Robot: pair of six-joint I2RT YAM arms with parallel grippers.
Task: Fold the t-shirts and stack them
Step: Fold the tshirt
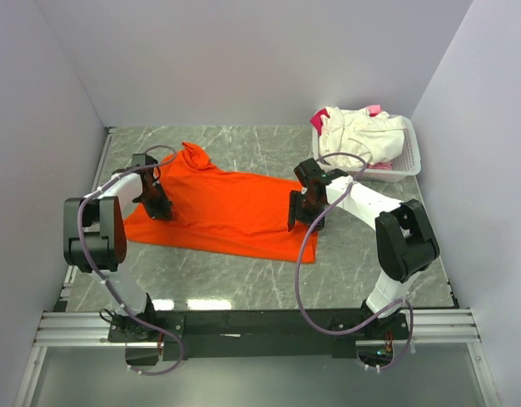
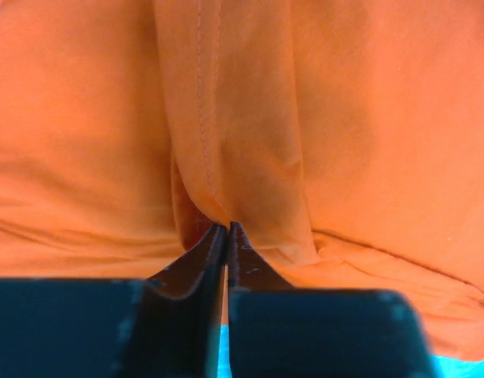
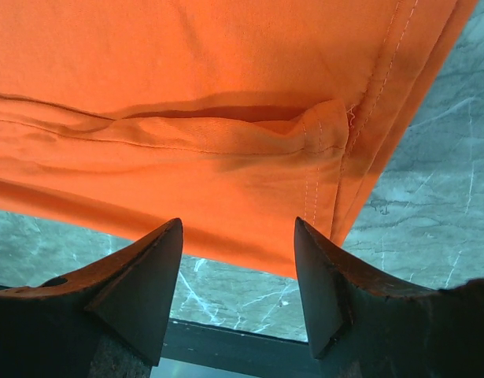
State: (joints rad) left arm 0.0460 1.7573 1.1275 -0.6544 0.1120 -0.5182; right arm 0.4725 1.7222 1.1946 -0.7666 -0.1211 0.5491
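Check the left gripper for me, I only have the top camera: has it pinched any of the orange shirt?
Observer: Yes. The left wrist view shows the left gripper shut on a raised fold of the orange shirt.
Operator: Which part of the shirt is that?
Observer: A stitched seam runs up the fold straight from the pinch.
Operator: And the right gripper?
Observer: In its wrist view the right gripper is open with nothing between its fingers. It is pointing at the shirt's doubled-over hem corner.
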